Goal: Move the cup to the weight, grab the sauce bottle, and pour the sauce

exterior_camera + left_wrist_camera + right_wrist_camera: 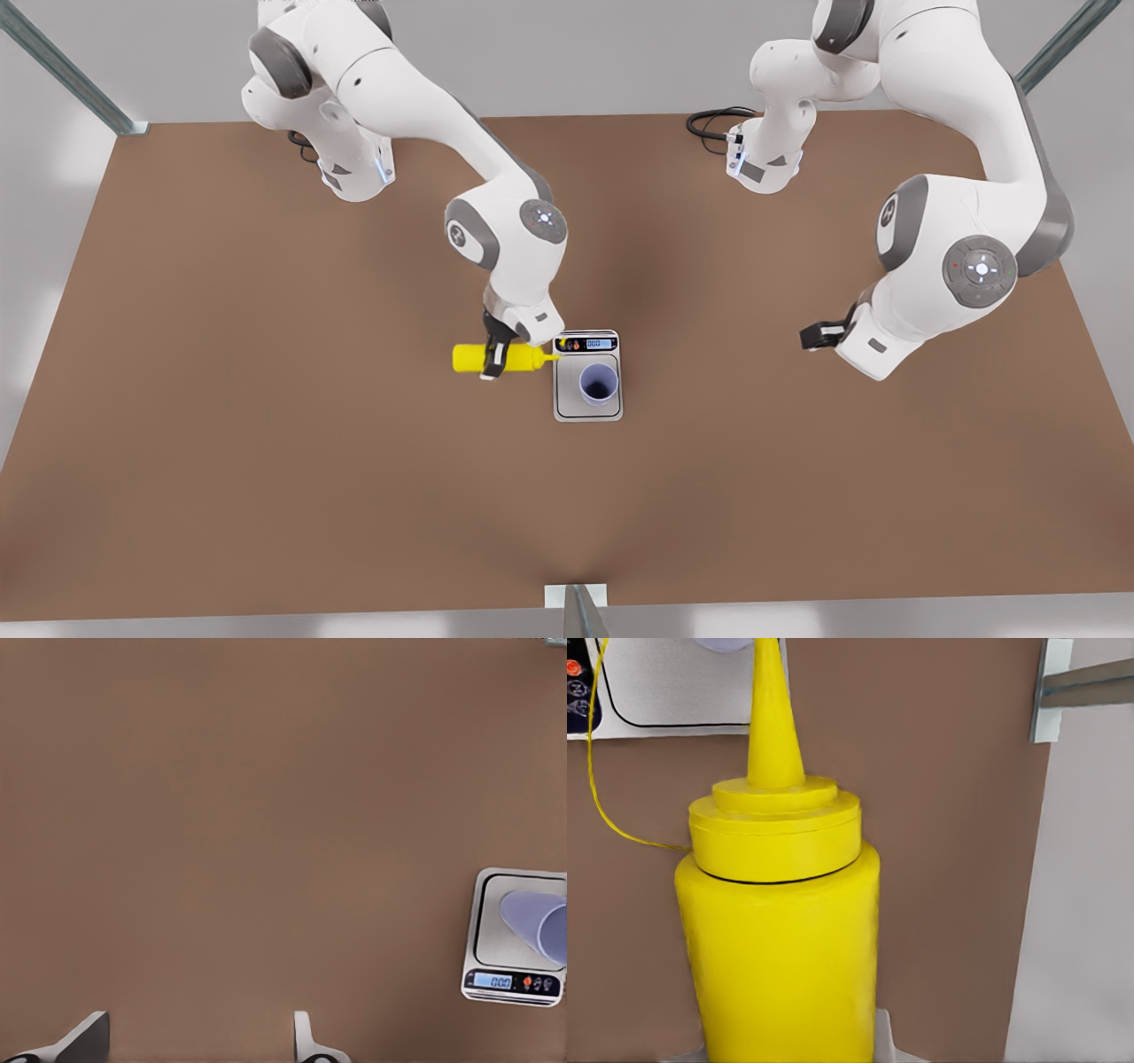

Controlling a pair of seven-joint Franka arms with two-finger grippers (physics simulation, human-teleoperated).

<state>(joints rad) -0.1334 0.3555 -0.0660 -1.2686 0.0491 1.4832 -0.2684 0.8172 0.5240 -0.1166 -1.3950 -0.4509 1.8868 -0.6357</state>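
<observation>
Sauce bottle held level beside the weight; cup seated on its plate.

The yellow sauce bottle [509, 357] is seen lying sideways, nozzle over the weight [588, 410] edge, clamped by the right gripper [493, 358]. The lavender cup [599, 385] stands upright on the steel plate. The left gripper [816, 336] hangs well apart over the brown surface [266, 461], fingers [306, 1041] spread wide, empty.

A broad brown tabletop [266, 461] sits on a pale grey floor [567, 62], with slanted metal struts [62, 66] at ten and two o'clock.
</observation>
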